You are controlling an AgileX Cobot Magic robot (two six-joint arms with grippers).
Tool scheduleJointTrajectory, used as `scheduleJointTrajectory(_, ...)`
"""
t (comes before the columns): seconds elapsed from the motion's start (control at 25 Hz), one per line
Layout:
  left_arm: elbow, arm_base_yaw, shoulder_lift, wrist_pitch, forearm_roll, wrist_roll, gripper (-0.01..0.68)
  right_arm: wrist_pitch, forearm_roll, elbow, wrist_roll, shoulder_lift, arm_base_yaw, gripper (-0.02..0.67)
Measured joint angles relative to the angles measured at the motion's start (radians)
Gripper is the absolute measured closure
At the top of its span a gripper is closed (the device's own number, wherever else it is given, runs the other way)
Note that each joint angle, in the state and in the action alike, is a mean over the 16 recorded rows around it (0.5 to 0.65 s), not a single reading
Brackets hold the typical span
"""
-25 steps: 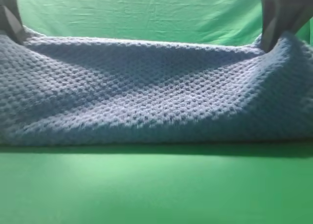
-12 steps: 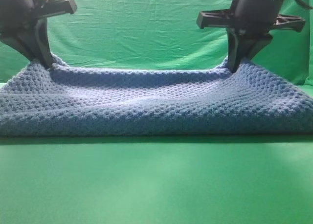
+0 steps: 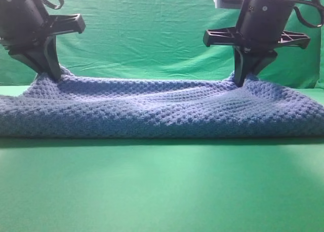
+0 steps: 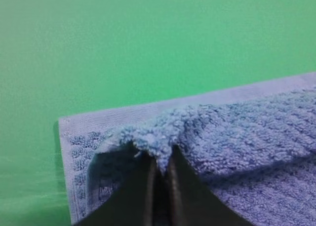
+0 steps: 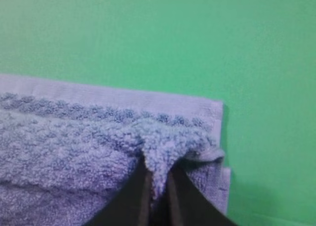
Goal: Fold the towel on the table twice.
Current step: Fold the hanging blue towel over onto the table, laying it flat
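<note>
The blue-grey waffle-knit towel (image 3: 162, 110) lies folded over itself across the green table (image 3: 162, 186), its folded edge toward the front. My left gripper (image 3: 53, 76) pinches the upper layer's far left corner, and the left wrist view shows the towel (image 4: 237, 137) bunched between the nearly closed fingers (image 4: 136, 186) of the left gripper (image 4: 160, 169). My right gripper (image 3: 239, 80) pinches the far right corner in the same way; the right wrist view shows the right gripper (image 5: 157, 184) with cloth of the towel (image 5: 74, 147) between its tips. Both held corners rest low on the lower layer.
A wrinkled green backdrop cloth (image 3: 152, 34) hangs upright behind the towel. Bare green table surface (image 4: 148, 48) lies beyond the towel's far edge in both wrist views, and a broad strip of table is in front of the towel.
Both grippers carried the towel's corners away from the camera and down, so the upper layer now lies flatter on the lower one. The grip on both corners persists.
</note>
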Motion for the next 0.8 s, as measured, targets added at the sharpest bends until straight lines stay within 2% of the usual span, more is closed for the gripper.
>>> scheduleJointTrajectory(0.32, -0.075, 0.0, -0.015, 0.124, 0.047, 0.006, 0.308, 0.033, -0.001, -0.007, 0.0, -0.036, -0.009, 0.265)
scheduleJointTrajectory(0.48, -0.157, 0.0, -0.051, 0.257, 0.052, 0.019, 0.229, 0.102, -0.003, -0.024, 0.0, -0.099, -0.011, 0.157)
scheduleJointTrajectory(0.56, -0.204, 0.001, -0.079, 0.334, 0.045, 0.029, 0.234, 0.15, -0.004, -0.035, 0.0, -0.143, -0.011, 0.147)
scheduleJointTrajectory(0.64, -0.251, 0.001, -0.114, 0.409, 0.033, 0.043, 0.269, 0.203, -0.005, -0.047, 0.0, -0.195, -0.011, 0.173)
scheduleJointTrajectory(0.8, -0.33, 0.001, -0.208, 0.535, -0.004, 0.079, 0.411, 0.314, -0.006, -0.071, -0.002, -0.317, -0.011, 0.312)
